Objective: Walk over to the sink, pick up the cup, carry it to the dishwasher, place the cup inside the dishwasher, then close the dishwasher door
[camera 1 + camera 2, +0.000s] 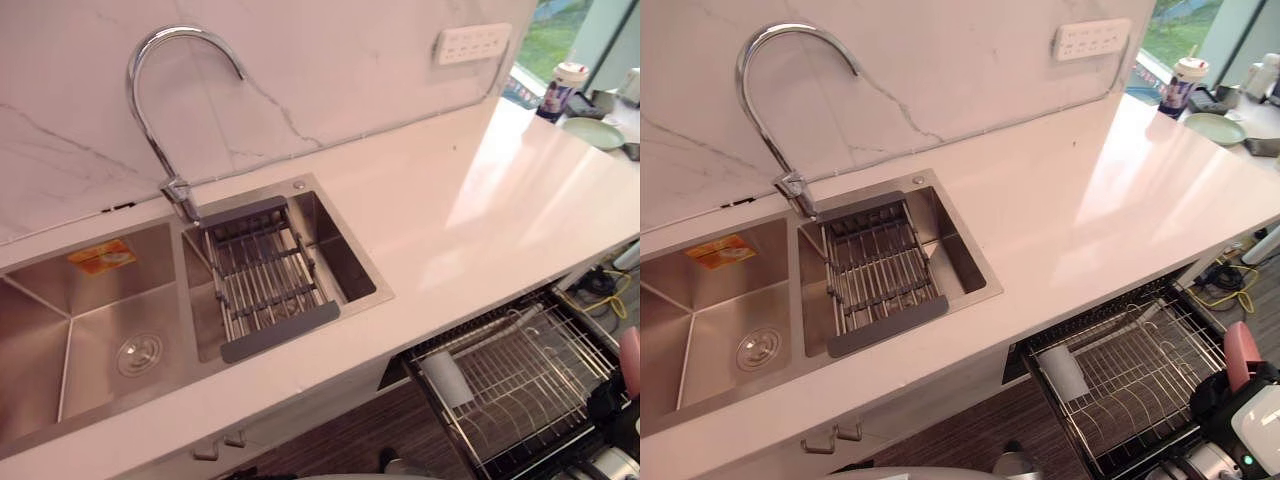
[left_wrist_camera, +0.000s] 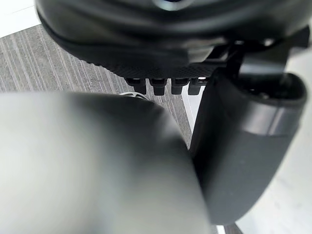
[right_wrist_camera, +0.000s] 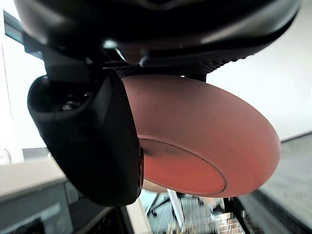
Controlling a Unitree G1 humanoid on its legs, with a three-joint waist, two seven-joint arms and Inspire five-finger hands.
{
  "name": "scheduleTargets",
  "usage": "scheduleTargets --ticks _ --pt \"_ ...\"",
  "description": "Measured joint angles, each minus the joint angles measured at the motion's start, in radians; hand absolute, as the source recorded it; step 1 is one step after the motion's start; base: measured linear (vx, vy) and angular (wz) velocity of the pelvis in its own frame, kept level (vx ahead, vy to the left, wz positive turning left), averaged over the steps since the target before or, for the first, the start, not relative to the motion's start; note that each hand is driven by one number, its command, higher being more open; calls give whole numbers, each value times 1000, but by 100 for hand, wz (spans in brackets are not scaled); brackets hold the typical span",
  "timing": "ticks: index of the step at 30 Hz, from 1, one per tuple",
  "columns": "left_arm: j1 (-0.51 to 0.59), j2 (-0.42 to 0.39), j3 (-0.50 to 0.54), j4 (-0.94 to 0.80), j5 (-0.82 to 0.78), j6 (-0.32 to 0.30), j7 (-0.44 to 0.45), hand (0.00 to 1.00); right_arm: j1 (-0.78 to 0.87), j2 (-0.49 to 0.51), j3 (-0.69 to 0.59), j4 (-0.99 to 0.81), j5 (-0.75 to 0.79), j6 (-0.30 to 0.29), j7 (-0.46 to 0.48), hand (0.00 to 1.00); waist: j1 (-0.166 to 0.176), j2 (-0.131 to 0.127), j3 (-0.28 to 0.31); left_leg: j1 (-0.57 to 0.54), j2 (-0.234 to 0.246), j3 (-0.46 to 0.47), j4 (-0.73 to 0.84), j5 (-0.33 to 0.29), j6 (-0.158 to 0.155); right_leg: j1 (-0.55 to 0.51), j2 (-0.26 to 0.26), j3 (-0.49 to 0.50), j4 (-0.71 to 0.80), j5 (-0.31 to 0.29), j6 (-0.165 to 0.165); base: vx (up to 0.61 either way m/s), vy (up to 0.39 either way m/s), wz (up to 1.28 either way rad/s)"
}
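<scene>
Right robot hand [image 3: 87, 146], thumb clamped on pink dish [image 3: 204, 146], dish's inside hidden

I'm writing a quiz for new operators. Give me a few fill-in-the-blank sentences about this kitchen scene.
In the sink, the drain rack sits in the ___ basin.
The dishwasher rack below the countertop is pulled ___.
The right hand grips a dish whose colour is ___.
Missing words: right; out; pink.

Faucet [image 1: 148, 130] behind sink [image 1: 40, 330] — drain rack [image 1: 265, 280] in right basin; dishwasher basket [image 1: 530, 380] below counter [image 1: 480, 210], right — cylinder [image 1: 447, 378] apparently lying inside.
</scene>
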Motion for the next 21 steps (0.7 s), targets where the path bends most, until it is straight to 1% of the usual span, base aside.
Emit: scheduleTargets --ticks 2,3,5,7,10,11,12,14,16,17,18,19,21 --pt "0 1 0 1 -9 -13 0 100 -10 1 29 31 107 -3 33 0 6 0 4 -2 -1 -10 0 0 0 0 -4 -10 9 -8 0 20 0 18" --pt "0 1 0 1 -13 -21 0 100 -20 7 40 52 186 -3 51 0 9 1 7 -4 -2 -16 0 0 0 0 -6 -15 12 -11 1 23 -8 14" --pt "0 0 -1 1 -13 -35 0 100 -27 23 50 73 229 10 66 0 15 3 16 -6 -2 -24 0 0 1 2 -6 -21 13 -14 1 20 -14 13" --pt "-2 0 -2 0 -14 -45 1 100 -33 31 77 74 230 34 77 0 16 5 31 -8 -3 -33 0 0 1 4 -6 -30 14 -18 1 14 -16 10" --pt "-3 1 -2 0 -14 -53 1 100 -49 29 97 74 229 70 90 0 16 5 37 -11 -3 -39 0 0 1 4 -5 -37 16 -20 2 15 -18 8" --pt "-5 1 -2 0 -14 -57 0 100 -66 21 109 74 228 103 125 0 17 5 42 -11 -3 -42 1 0 1 4 -5 -39 20 -22 2 12 -16 5" --pt "-6 2 -3 0 -14 -57 0 100 -69 19 110 74 228 107 133 0 17 5 44 -11 -3 -42 1 0 1 4 -5 -40 21 -22 2 6 -17 7" --pt "-12 4 -6 -1 -15 -57 0 100 -101 -11 128 93 227 149 194 0 21 4 52 -11 -3 -50 2 0 1 4 -7 -47 30 -27 2 -7 -13 9" --pt "-15 5 -7 -1 -15 -57 -1 100 -117 -36 141 119 211 172 227 0 24 4 56 -12 -4 -55 5 0 1 5 -8 -51 33 -31 2 -13 -10 9" --pt "-20 5 -7 0 -15 -56 -1 100 -138 -57 149 149 186 205 243 0 27 6 61 -15 -3 -59 8 0 1 6 -9 -55 36 -34 2 -17 -10 8" --pt "-21 5 -8 0 -15 -56 -1 100 -141 -59 149 152 183 213 244 0 28 6 63 -15 -3 -61 8 0 1 6 -9 -56 37 -35 2 -25 -12 9" --pt "-25 5 -8 0 -16 -56 -2 100 -154 -69 149 165 166 243 247 0 29 8 69 -17 -3 -64 12 0 1 4 -10 -59 44 -39 2 -26 -10 7" --pt "-27 5 -7 0 -27 -55 -2 100 -164 -89 152 181 110 282 280 0 29 10 71 -27 -3 -71 17 0 1 -2 -11 -64 48 -42 1 -28 -14 9"
